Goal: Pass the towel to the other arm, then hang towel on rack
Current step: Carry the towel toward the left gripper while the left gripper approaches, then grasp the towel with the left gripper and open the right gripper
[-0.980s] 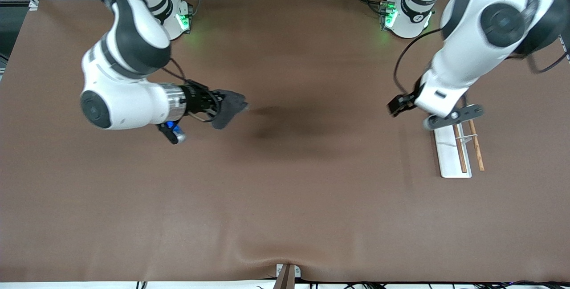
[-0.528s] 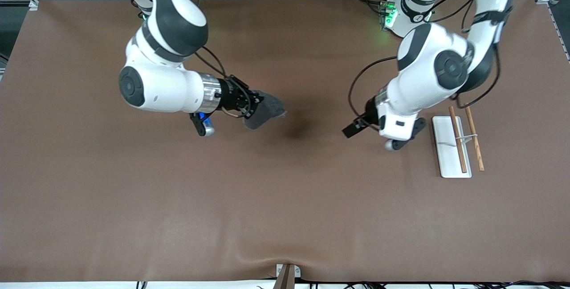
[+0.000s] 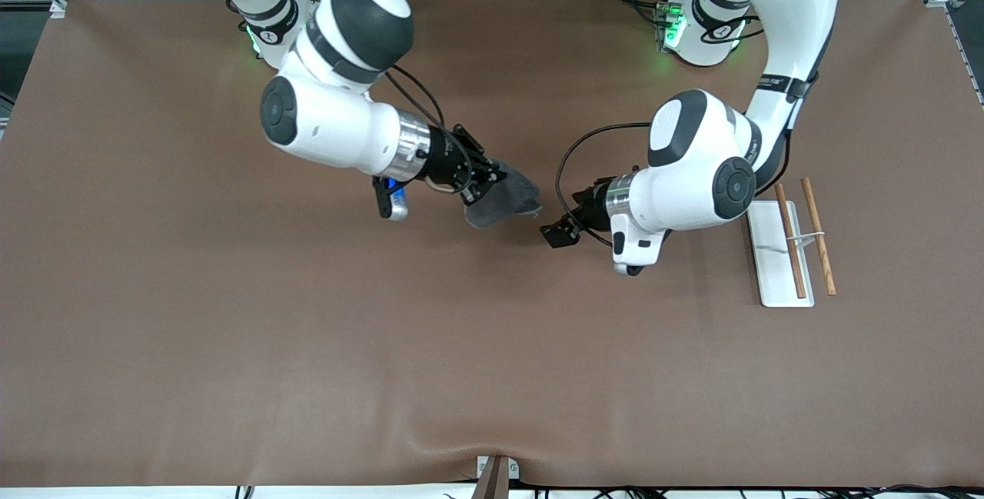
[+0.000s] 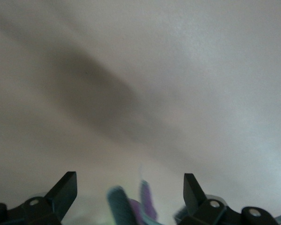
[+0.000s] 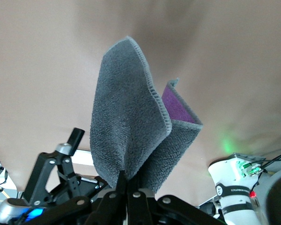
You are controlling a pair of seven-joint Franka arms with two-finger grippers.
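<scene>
Step in hand: we read this as the hand-over — the two grippers face each other over the middle of the table [image 3: 231, 314], not yet joined.

Right gripper [image 3: 483, 180]: clenched on the towel [image 3: 503, 199], pinching it at one bunched edge; the right wrist view shows the cloth folded, grey outside, purple inside, standing free of the fingers.

Towel: in the air over mid-table, its free end pointing toward the left arm's end; it touches nothing but the right gripper.

Left gripper [image 3: 560, 233]: fingers spread wide and empty — the left wrist view shows both fingertips apart with a blurred purple-grey shape between them, which we take to be the towel's edge. In the front view a small gap separates it from the cloth.

Rack [image 3: 792, 249]: on the table toward the left arm's end, beside the left arm's elbow; white base, two brown rods, bare of cloth.

Next move, our judgement: the left gripper must close the gap and take the free end between its fingers before the right lets go.

Risk: a limp fold may slip past the fingers.
</scene>
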